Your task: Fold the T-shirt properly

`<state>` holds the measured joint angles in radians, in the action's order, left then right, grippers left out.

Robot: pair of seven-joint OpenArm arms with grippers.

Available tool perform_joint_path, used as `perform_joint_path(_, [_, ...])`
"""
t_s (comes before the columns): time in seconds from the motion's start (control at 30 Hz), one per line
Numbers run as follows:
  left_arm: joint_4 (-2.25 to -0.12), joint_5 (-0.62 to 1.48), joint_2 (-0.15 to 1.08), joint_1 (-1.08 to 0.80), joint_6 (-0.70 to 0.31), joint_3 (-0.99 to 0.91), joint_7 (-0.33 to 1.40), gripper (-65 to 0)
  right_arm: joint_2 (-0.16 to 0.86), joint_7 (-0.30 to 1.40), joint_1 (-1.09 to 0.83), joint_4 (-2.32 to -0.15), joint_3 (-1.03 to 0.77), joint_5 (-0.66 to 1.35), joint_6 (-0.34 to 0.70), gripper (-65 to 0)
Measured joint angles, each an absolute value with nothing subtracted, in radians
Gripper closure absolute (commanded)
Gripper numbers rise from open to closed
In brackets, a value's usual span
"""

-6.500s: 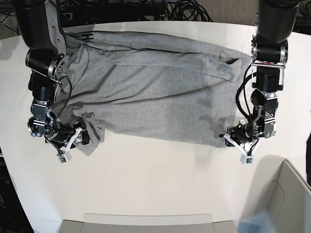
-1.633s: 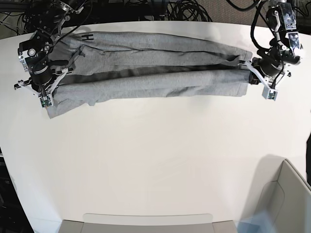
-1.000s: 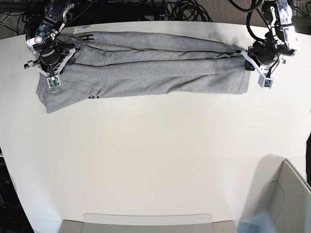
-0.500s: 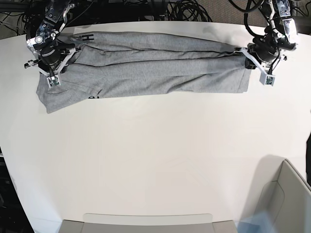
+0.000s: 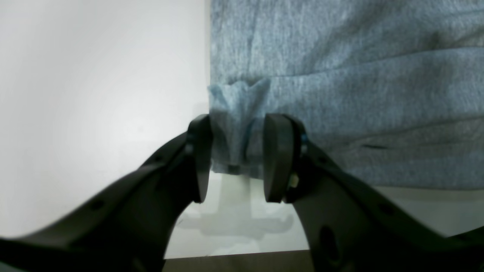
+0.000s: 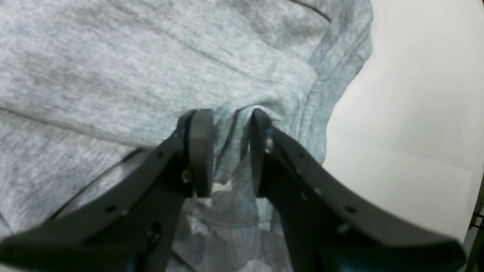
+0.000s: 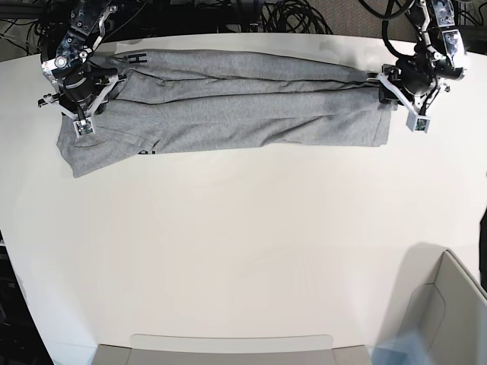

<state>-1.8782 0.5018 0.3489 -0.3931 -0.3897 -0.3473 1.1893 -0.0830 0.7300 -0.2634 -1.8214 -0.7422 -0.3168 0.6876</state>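
The grey T-shirt (image 7: pixel 243 99) lies folded in half as a long band across the far part of the white table (image 7: pixel 243 243), with black lettering showing at its left end. My left gripper (image 5: pixel 234 130) (image 7: pixel 389 85) stands open at the shirt's right end, and a small pinched ridge of the T-shirt (image 5: pixel 359 94) rises loose between its pads. My right gripper (image 6: pixel 230 126) (image 7: pixel 90 97) is open over the left end, its fingers astride a soft crease of the T-shirt (image 6: pixel 132 56).
A grey bin (image 7: pixel 449 312) stands at the near right corner. A flat grey tray edge (image 7: pixel 228 350) runs along the front. Black cables (image 7: pixel 289 15) hang behind the table's far edge.
The right gripper's fingers have drawn closer together. The left gripper has shifted a good way toward the far edge. The shirt lies still.
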Motion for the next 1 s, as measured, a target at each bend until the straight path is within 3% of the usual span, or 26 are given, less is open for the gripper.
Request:
perform_joint_path(0.1, [-1.878,0.501,0.349,-0.390,-0.413,-0.348,1.190,-27.5,-0.080,0.730,-0.263,-1.821,-0.741,-0.317,0.688,-16.8])
perform_joint_path(0.23, [-1.897,0.509,0.347,-0.326,-0.619,-0.355,1.199,-30.0,-0.076,0.730,-0.263,-1.821,-0.739,-0.317,0.688,-16.8])
perform_joint_path(0.33, [-1.898,0.517,0.339,-0.290,-0.678,-0.355,1.229,-30.1,-0.076,0.730,-0.263,-1.821,-0.739,-0.317,0.688,-16.8])
perform_joint_path(0.5, [-1.882,0.501,0.315,-0.177,-0.698,-0.435,1.342,-30.2,-0.075,0.730,-0.264,-1.821,-0.739,-0.317,0.688,-16.8])
perform_joint_path(0.73, [-1.654,0.497,0.313,-0.149,-0.697,-0.435,1.384,-30.2,-0.076,0.730,-0.263,-1.821,-0.736,-0.317,0.688,-16.8])
perform_joint_path(1.0, [-1.538,0.524,0.326,-0.144,-0.698,-0.402,1.280,-30.2,-0.076,0.730,-0.263,-1.821,-0.736,-0.316,0.688,-16.8])
